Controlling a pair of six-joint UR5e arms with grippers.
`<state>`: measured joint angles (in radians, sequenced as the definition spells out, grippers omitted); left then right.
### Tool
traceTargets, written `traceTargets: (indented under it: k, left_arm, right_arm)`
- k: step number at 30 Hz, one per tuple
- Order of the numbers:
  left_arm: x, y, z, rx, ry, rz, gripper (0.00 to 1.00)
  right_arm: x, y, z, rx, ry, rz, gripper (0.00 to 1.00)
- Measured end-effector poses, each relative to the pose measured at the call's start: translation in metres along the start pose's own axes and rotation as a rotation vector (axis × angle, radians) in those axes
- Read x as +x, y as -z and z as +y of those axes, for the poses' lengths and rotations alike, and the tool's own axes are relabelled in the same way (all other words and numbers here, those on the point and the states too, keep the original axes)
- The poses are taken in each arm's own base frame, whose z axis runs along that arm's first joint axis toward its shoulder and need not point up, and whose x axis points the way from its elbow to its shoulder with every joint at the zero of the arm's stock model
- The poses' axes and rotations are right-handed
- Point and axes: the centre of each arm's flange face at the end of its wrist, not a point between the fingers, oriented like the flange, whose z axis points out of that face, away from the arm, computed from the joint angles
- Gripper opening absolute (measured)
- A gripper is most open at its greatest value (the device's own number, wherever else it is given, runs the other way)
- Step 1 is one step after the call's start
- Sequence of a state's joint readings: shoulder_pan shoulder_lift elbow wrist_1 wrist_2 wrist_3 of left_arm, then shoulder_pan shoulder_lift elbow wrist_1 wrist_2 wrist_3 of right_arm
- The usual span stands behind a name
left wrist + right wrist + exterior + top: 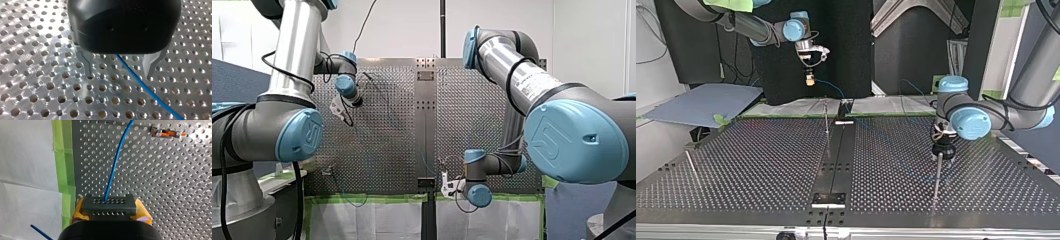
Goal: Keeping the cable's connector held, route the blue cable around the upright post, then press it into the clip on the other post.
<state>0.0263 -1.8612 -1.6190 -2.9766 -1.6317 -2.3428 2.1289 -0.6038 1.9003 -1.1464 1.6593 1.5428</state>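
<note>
Clamped on connector (109, 205) w/ R gripper (110, 211); L gripper (119, 73) spread, straddling cable (150, 87) low over table (37, 100). Yet to round post (938, 176), press into clip (167, 133), prob.

The connector (109, 207) is held between the right gripper's (110, 213) fingers, over the counter's (175, 195) edge. The cable (116, 165) is led ahead from it across the counter, and a clip (168, 133) is seen beside it further on. In the top view, a post (937, 175) is stood at the right, under the left gripper (942, 150). A second post (826, 117) is set mid-counter, further back.
</note>
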Motion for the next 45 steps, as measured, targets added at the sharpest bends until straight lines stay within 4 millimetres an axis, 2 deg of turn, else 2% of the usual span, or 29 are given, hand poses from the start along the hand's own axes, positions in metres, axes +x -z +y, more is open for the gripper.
traceTargets:
  k: [5,12,22,35,45]
  left_arm:
    - [-0.007,0.007,0.0,0.01,0.04,-0.027,0.98]
    - [-0.024,0.019,-0.012,0.056,0.106,-0.07,0.98]
    - [-0.036,0.036,-0.015,0.051,0.2,-0.095,0.98]
    - [-0.024,0.06,-0.01,0.07,0.284,-0.041,0.98]
    - [-0.024,0.072,-0.005,0.062,0.277,-0.04,0.98]
  right_arm:
    - [0.0,0.0,0.0,0.004,0.005,-0.003,0.0]
    - [0.0,0.0,0.0,0.005,0.006,-0.004,0.0]
    - [0.0,0.0,0.0,0.007,0.006,-0.004,0.0]
    - [0.0,0.0,-0.001,0.011,0.005,-0.001,0.0]
    - [0.0,0.0,-0.001,0.011,0.006,-0.003,0.0]
